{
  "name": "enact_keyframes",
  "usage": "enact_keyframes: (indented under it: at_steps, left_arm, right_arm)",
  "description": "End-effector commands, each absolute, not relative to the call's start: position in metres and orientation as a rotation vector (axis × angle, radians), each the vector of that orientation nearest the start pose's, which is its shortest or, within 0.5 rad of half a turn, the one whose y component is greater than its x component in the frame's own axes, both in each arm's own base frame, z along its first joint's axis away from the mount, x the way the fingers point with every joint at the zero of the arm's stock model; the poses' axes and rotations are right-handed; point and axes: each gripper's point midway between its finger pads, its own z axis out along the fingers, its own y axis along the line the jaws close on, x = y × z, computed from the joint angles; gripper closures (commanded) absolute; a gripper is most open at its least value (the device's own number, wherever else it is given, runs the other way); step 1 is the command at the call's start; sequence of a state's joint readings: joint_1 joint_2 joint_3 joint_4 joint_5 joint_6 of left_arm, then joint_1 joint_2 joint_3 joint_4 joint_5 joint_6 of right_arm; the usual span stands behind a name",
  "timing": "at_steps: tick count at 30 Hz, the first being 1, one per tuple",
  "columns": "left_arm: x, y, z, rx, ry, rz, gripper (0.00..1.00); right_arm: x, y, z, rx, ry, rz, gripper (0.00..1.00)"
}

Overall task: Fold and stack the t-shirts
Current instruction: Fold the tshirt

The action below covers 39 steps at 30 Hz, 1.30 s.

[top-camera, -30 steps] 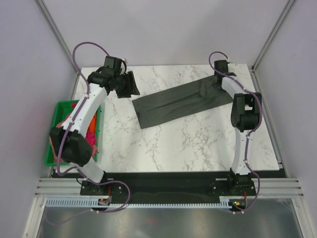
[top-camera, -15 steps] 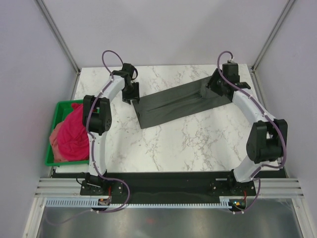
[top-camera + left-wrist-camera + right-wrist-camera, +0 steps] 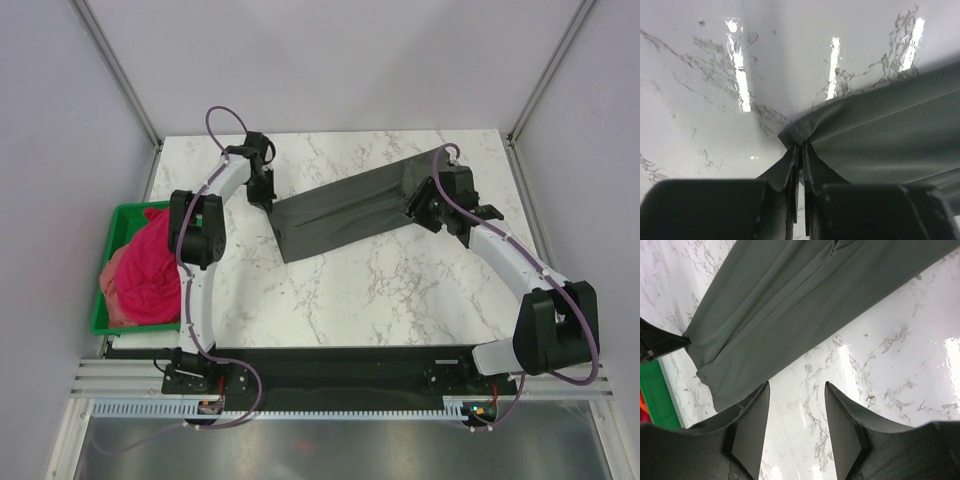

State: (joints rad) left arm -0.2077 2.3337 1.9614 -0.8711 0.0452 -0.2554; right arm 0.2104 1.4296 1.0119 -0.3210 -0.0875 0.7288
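Observation:
The dark charcoal t-shirt (image 3: 350, 205) lies as a long folded strip, slanting across the marble table. My left gripper (image 3: 270, 200) is at its far-left corner. In the left wrist view the gripper (image 3: 801, 150) is shut on that corner of the charcoal t-shirt (image 3: 890, 125), which bunches between the fingers. My right gripper (image 3: 416, 212) hovers over the near edge of the strip's right part. It (image 3: 796, 387) is open with bare marble between its fingers, and the charcoal t-shirt (image 3: 790, 305) lies just beyond the tips. A magenta-pink t-shirt (image 3: 150, 265) and a salmon-pink t-shirt (image 3: 112, 282) lie heaped in the bin.
The green plastic bin (image 3: 98, 325) sits on the table's left edge, and its corner (image 3: 650, 395) shows in the right wrist view. Marble table (image 3: 380, 290) spreads in front of the strip. Grey enclosure walls stand behind and on both sides.
My left gripper has shut on the charcoal shirt's left corner. My right gripper has pulled back from the strip's far right end toward its near edge, staying open.

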Motion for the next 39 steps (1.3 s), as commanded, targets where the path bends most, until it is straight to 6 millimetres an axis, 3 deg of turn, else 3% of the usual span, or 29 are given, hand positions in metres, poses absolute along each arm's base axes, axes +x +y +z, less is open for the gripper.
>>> enact_keyframes:
  at_steps: [1,3,5,6,7,9,11,13,14,16,17,21,25,26,30,31,33,34,37,39]
  left_arm:
    - [0.459,-0.109,0.039,-0.102,2.83,-0.122,0.92]
    - [0.434,-0.103,0.028,-0.126,2.889,-0.096,0.97]
    - [0.418,-0.096,0.03,-0.162,2.901,-0.059,0.98]
    - [0.397,-0.092,0.02,-0.193,2.951,-0.038,0.98]
    - [0.39,-0.092,0.027,-0.213,2.942,-0.05,0.98]
    - [0.358,-0.092,0.018,-0.239,3.003,-0.038,0.98]
    - [0.342,-0.087,0.028,-0.248,2.976,0.045,0.96]
    - [0.315,-0.078,0.021,-0.289,3.005,0.09,0.93]
    - [0.302,-0.075,0.022,-0.296,3.012,0.097,0.87]
    - [0.292,-0.072,0.022,-0.301,3.015,0.109,0.76]
    - [0.286,-0.07,0.022,-0.297,3.017,0.124,0.65]
    - [0.294,-0.066,0.047,-0.275,2.921,0.134,0.48]
    - [0.309,-0.073,0.08,-0.247,2.814,0.067,0.45]
    - [0.31,-0.08,0.089,-0.217,2.784,0.051,0.44]
    - [0.319,-0.102,0.118,-0.125,2.7,-0.095,0.41]
    - [0.32,-0.105,0.124,-0.113,2.687,-0.124,0.41]
    - [0.322,-0.115,0.135,-0.093,2.669,-0.201,0.41]
    - [0.323,-0.118,0.141,-0.091,2.647,-0.226,0.41]
    - [0.327,-0.144,0.147,-0.046,2.593,-0.431,0.41]
    - [0.321,-0.156,0.141,-0.057,2.608,-0.53,0.42]
  right_arm:
    - [0.378,0.112,0.162,0.558,2.217,0.547,0.44]
    - [0.379,0.106,0.158,0.558,2.224,0.536,0.44]
    - [0.385,0.094,0.155,0.567,2.212,0.497,0.44]
    - [0.388,0.09,0.153,0.563,2.212,0.481,0.44]
    - [0.396,0.081,0.156,0.564,2.193,0.464,0.44]
    - [0.406,0.072,0.149,0.531,2.218,0.44,0.44]
    - [0.419,0.058,0.152,0.555,2.201,0.448,0.44]
    - [0.431,0.045,0.155,0.586,2.157,0.46,0.44]
    - [0.436,0.036,0.149,0.607,2.153,0.459,0.44]
    - [0.448,0.035,0.147,0.573,2.137,0.504,0.45]
    - [0.453,0.034,0.133,0.579,2.165,0.507,0.47]
    - [0.479,0.041,0.123,0.545,2.142,0.584,0.48]
    - [0.498,0.033,0.102,0.546,2.141,0.544,0.46]
    - [0.5,0.029,0.089,0.539,2.162,0.511,0.46]
    - [0.518,0.019,0.073,0.549,2.167,0.503,0.46]
    - [0.52,0.019,0.062,0.558,2.19,0.501,0.46]
    - [0.529,0.017,0.061,0.554,2.189,0.491,0.47]
    - [0.528,0.015,0.048,0.566,2.221,0.477,0.47]
    - [0.536,0.007,0.042,0.568,2.23,0.418,0.48]
    - [0.543,0.002,0.037,0.573,2.232,0.39,0.48]
